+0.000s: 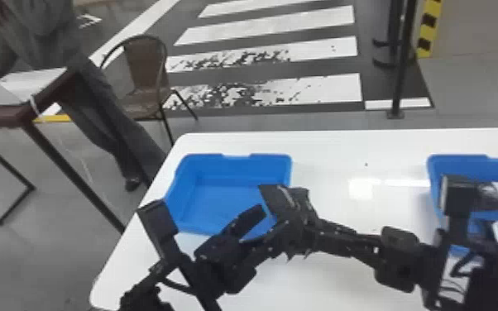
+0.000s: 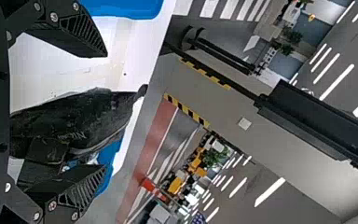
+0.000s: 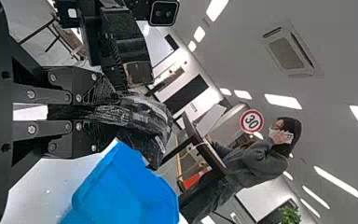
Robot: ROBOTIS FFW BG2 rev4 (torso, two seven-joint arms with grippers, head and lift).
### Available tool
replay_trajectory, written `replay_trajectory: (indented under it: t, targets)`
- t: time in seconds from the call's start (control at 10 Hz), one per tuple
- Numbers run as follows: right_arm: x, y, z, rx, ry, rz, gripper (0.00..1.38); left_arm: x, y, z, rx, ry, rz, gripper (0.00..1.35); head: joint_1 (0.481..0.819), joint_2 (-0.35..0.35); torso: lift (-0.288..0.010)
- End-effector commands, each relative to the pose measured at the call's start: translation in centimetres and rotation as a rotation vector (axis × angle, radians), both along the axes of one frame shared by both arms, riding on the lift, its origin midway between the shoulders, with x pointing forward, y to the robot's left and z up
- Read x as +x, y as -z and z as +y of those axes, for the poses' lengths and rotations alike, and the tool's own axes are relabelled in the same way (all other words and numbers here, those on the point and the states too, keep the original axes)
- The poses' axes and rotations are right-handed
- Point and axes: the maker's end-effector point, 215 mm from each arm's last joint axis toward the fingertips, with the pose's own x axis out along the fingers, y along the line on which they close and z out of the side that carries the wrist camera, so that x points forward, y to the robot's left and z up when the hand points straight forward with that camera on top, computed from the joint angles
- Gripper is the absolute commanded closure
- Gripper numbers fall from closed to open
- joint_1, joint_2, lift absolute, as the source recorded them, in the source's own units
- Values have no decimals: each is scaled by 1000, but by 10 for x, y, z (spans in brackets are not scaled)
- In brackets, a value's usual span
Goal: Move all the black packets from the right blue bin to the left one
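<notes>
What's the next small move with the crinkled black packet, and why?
Probably ease the left gripper shut on the black packet: in the left wrist view the packet appears between its open fingers, while the right gripper has its fingers clamped on it. Depth is hard to judge, so close slowly.

From here the left bin (image 1: 235, 167) and right bin (image 1: 461, 163) look blue, packet (image 3: 144, 109) black, table (image 1: 335, 149) white, floor (image 1: 322, 66) white-striped
</notes>
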Motion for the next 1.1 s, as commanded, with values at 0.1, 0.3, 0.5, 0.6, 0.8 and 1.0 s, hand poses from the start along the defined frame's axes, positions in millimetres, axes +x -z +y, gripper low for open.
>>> replay_trajectory:
  t: [0.1, 0.3, 0.5, 0.6, 0.8, 1.0]
  targets:
    - [-11, 4, 14, 11, -37, 26, 1053, -1, -5, -11, -29, 24, -5, 197, 695, 311, -140]
    - [-12, 4, 14, 19, -41, 37, 1053, 2, -10, -7, -15, 5, -35, 774, 695, 315, -140]
    - [-12, 6, 13, 24, -38, 47, 1053, 5, -8, -3, 35, -5, -44, 1222, 695, 321, -140]
    - [-12, 6, 13, 29, -36, 52, 1053, 5, -8, -4, 39, -5, -47, 1222, 695, 324, -140]
    - [-5, 1, 11, 49, -19, 49, 1053, 4, -6, -6, 39, -1, -40, 1223, 695, 321, -140]
    - [8, -7, 10, 64, 3, 26, 1052, 4, -8, -6, 37, 0, -44, 1223, 695, 314, -140]
